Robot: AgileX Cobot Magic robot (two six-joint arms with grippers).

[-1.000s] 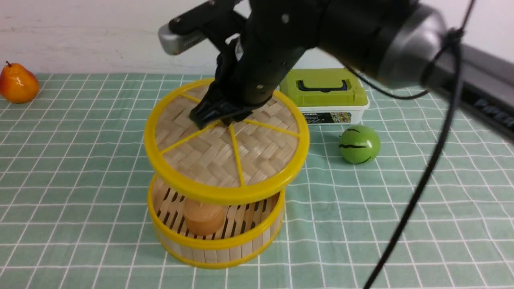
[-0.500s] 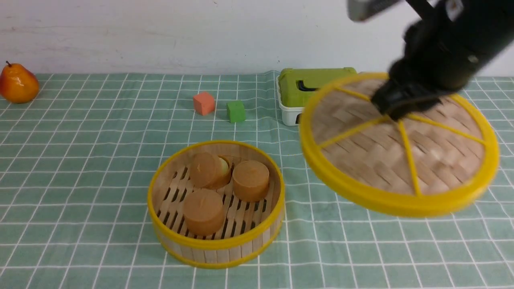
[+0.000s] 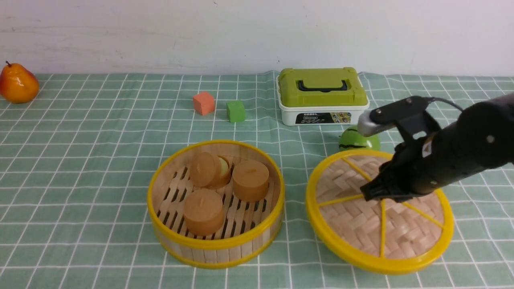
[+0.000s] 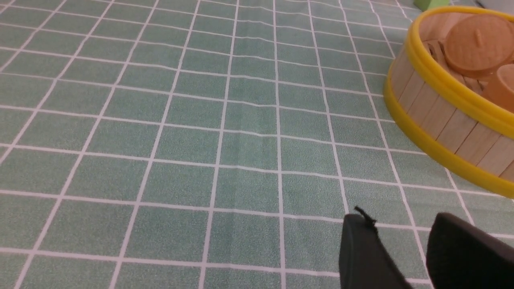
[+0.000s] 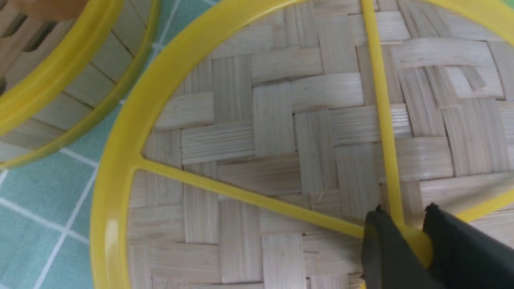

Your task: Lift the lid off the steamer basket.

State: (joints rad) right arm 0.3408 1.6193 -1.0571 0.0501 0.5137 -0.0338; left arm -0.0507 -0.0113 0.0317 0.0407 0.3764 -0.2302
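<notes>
Lid is off the steamer basket, being lowered onto the checked cloth just to the robot's right of it, rims close but apart. The basket is uncovered, three brown round cakes inside. The lid doesn't sit flat yet; its far side looks slightly raised. Risks as I see them: let go while it's tilted and it drops and skids toward the basket; lift away with the jaws barely parted and the knob snags and drags the lid along; the far rim is right against or just in front of the green ball, so any shove could send that rolling toward the green-topped box. Right gripper reaches in low from the right side, forearm sloping down toward the lid's centre, and the wrist view shows the fingers closed narrow around the knob where the spokes meet. Left gripper hangs low over bare cloth beside the basket, jaws parted, holding nothing.
</notes>
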